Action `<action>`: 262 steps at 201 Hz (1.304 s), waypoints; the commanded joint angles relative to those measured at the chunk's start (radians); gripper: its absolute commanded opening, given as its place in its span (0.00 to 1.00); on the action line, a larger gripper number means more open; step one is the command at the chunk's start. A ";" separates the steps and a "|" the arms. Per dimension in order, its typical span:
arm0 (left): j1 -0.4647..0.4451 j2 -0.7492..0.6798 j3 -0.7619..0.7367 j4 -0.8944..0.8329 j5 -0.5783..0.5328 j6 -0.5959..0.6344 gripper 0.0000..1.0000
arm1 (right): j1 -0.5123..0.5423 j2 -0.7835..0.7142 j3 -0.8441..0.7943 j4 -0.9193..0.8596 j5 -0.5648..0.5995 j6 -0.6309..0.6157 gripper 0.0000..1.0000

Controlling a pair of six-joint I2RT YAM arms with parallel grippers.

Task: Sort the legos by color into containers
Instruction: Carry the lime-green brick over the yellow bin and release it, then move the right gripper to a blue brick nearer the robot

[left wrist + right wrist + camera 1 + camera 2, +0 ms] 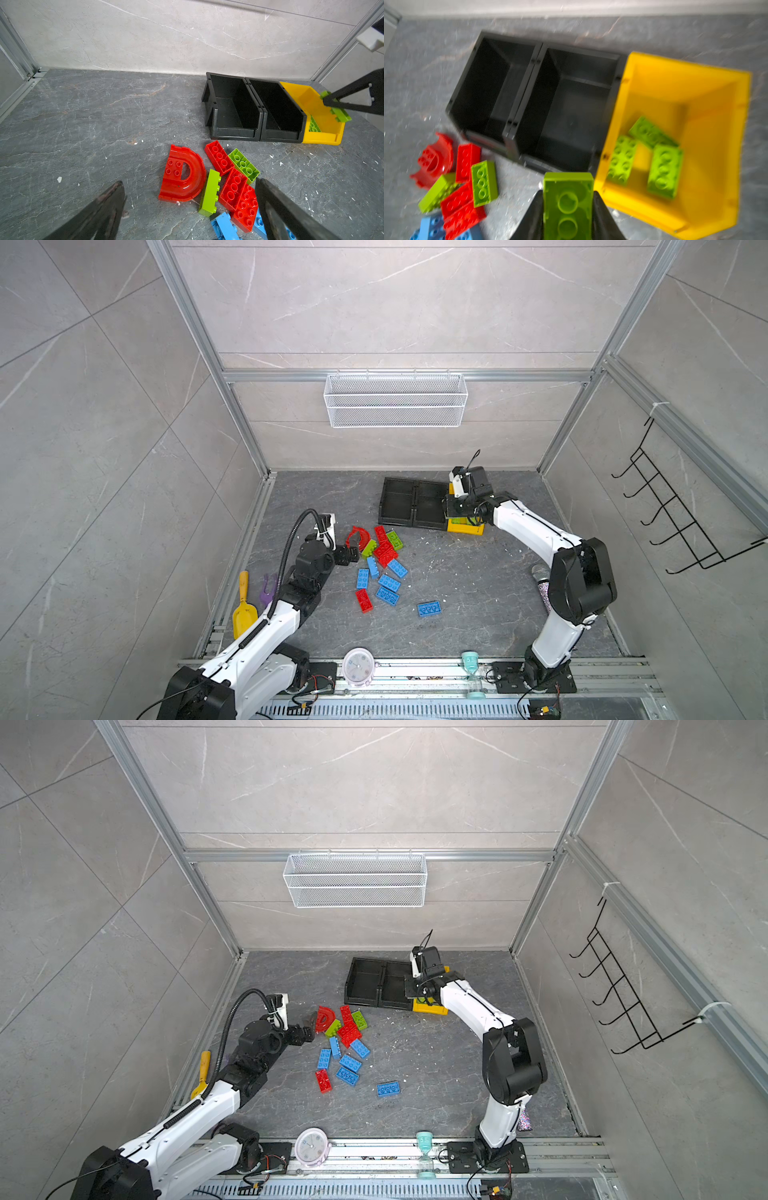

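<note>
Your right hand (568,207) is clenched on a green brick (340,114) at the front lip of the yellow bin (708,116), 1 o'clock on the worktop (478,593). Next, I judge: clear the lip, then release. Your left hand (351,552) gapes empty beside the pile (384,549), 10 o'clock.

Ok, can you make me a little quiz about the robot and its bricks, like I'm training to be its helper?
1. True or false: both black bins have no bricks in them.
2. The right gripper grips a brick. What colour is it? A red, B blue, C lime green.
3. How many green bricks lie inside the yellow bin?
Key: 1 true. 2 C. 3 three.
</note>
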 commanded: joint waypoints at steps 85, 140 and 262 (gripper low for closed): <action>0.002 -0.020 0.004 0.017 -0.021 0.019 1.00 | -0.136 0.189 0.168 -0.094 -0.046 -0.008 0.26; 0.002 -0.034 -0.002 0.013 -0.035 0.024 1.00 | -0.149 0.158 0.193 -0.166 -0.020 -0.025 0.72; 0.002 -0.045 -0.002 0.014 -0.014 -0.002 1.00 | 0.448 -0.555 -0.545 -0.284 0.150 0.349 0.88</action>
